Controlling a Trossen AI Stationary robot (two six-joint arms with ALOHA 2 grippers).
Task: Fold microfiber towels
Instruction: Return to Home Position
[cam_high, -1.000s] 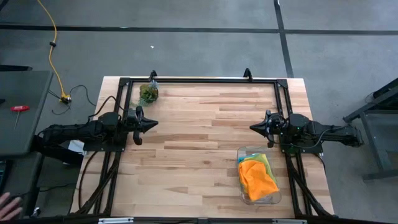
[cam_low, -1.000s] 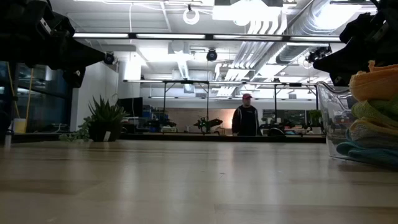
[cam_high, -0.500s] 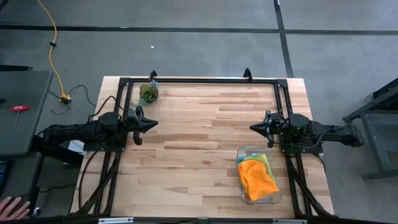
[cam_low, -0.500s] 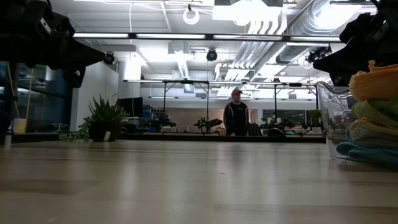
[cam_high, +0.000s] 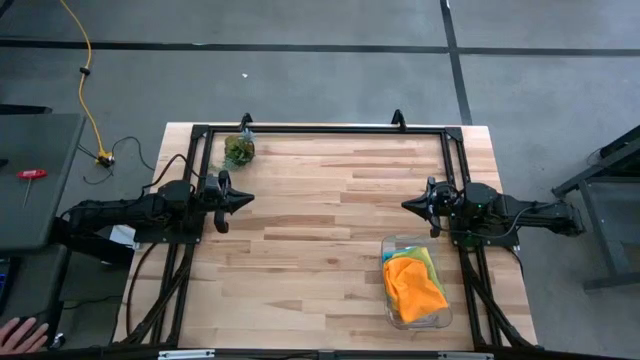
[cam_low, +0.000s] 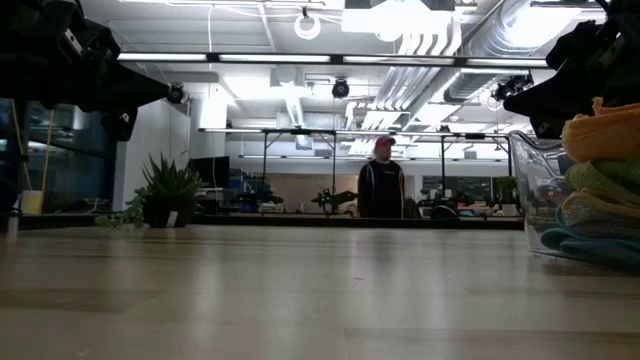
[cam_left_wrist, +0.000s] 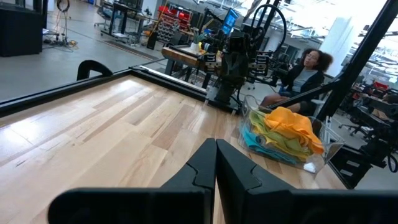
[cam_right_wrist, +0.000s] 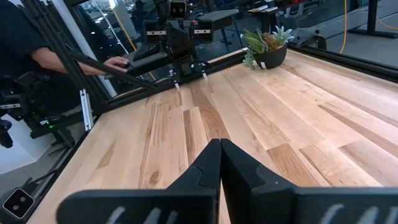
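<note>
The microfiber towels (cam_high: 413, 284) lie piled in a clear plastic bin (cam_high: 392, 246) at the table's near right, the orange one on top, with lime green, yellow and teal below it (cam_left_wrist: 280, 132). I see no grey one. My left gripper (cam_high: 248, 197) hovers shut and empty over the table's left side. My right gripper (cam_high: 407, 206) hovers shut and empty over the right side, just beyond the bin's far end. Both grippers point toward the table's middle.
A small potted plant (cam_high: 239, 150) stands at the far left of the table. A black frame (cam_high: 320, 129) runs along the table's edges. A person (cam_low: 381, 190) walks in the room behind the table, another sits beyond the table's right side, and a hand (cam_high: 20, 331) shows off the table's near left.
Both arms have kept still. The person in the room behind has walked a little to the left.
</note>
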